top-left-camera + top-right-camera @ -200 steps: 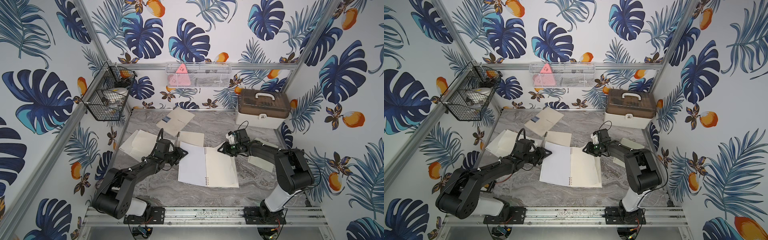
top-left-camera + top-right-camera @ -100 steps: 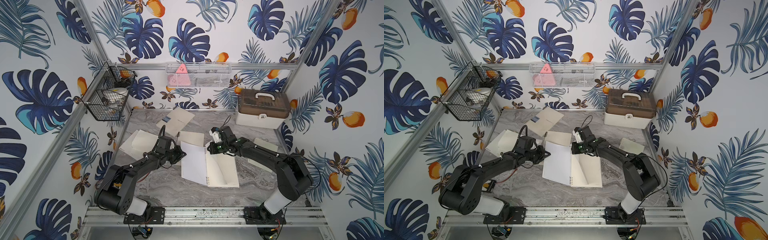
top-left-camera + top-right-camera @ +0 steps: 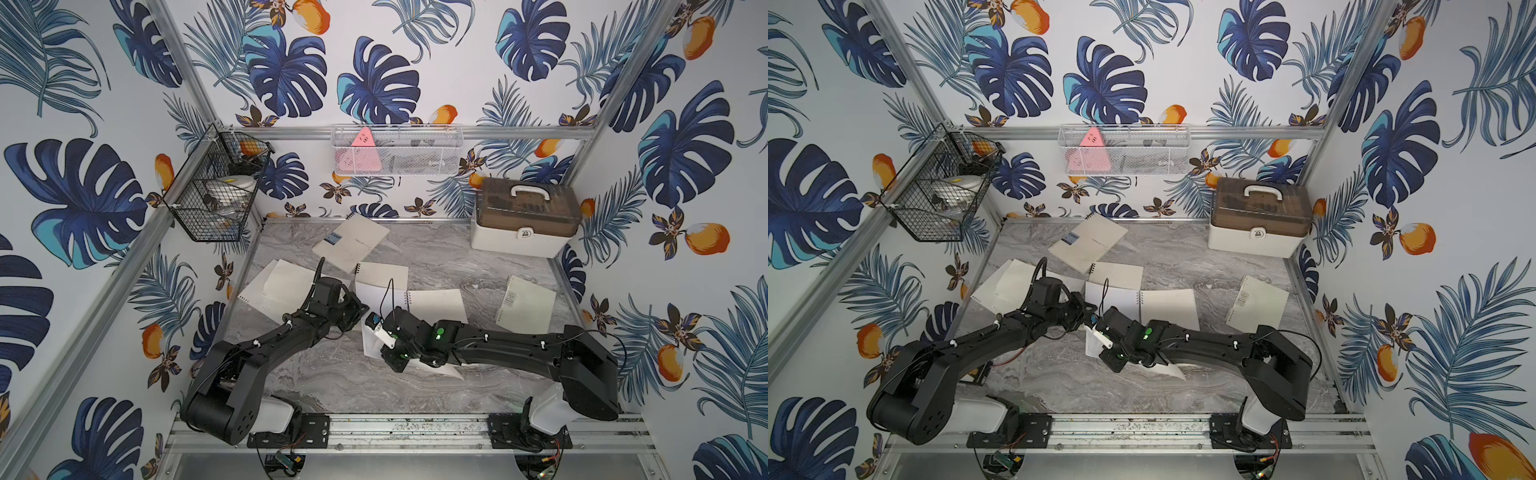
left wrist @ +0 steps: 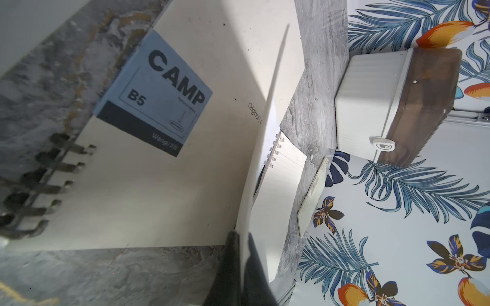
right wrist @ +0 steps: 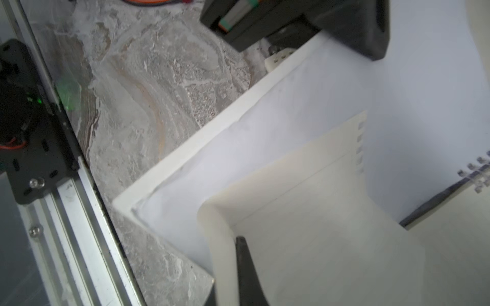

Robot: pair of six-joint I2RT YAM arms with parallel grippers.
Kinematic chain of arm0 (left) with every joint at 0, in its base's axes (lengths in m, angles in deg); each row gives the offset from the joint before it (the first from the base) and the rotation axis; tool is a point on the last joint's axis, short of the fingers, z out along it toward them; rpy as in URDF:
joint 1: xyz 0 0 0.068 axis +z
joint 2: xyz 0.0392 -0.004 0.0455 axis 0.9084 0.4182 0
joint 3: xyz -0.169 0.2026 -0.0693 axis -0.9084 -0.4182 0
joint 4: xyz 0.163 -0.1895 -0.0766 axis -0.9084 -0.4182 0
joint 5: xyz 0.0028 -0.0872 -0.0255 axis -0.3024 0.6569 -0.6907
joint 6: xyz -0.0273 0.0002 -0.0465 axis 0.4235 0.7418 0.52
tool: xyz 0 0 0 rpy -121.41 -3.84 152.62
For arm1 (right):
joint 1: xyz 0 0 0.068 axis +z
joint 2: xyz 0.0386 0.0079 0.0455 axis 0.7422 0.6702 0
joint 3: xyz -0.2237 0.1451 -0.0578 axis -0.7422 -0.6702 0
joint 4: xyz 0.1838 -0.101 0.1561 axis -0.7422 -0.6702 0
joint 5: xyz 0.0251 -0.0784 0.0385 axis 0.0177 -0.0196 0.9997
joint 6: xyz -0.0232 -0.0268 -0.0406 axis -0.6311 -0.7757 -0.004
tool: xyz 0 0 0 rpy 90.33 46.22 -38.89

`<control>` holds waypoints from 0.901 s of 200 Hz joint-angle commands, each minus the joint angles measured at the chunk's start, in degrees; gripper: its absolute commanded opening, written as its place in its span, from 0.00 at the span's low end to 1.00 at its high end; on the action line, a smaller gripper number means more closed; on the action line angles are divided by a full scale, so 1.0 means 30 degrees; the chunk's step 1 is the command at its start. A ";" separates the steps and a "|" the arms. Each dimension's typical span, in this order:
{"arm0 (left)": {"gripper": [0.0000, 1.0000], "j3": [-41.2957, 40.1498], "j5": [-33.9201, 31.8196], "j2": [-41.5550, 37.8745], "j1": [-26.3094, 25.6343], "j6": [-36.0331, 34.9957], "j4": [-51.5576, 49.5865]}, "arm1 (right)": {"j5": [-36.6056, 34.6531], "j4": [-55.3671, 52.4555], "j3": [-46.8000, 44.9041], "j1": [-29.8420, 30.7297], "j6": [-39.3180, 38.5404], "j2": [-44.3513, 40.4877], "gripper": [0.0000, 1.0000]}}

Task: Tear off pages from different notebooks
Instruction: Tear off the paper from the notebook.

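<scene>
My left pincer (image 4: 240,238) is clenched on the thin left leaf (image 4: 242,212) of the open wire-bound cream notebook (image 3: 436,305), which lies at the middle of the grey marbled tabletop (image 3: 332,374). I judge this pins the book so it cannot slide with the pull. My right pincer (image 5: 233,246) is clenched on a thin cream sheet with punched holes (image 5: 305,185), which curls over one finger (image 5: 244,265). In a top view the wire coil (image 3: 408,300) sits at about one o'clock from that pincer, and the left pincer is close by at ten o'clock. In the right wrist view the holed edge looks free of the coil; whether all of it is, I cannot tell.
</scene>
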 commanded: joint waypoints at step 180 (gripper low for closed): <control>0.00 -0.0233 -0.1733 -0.0005 0.0475 0.0283 0.0565 | -0.1724 -0.4820 -0.0853 -0.0079 0.4175 -1.3845 0.00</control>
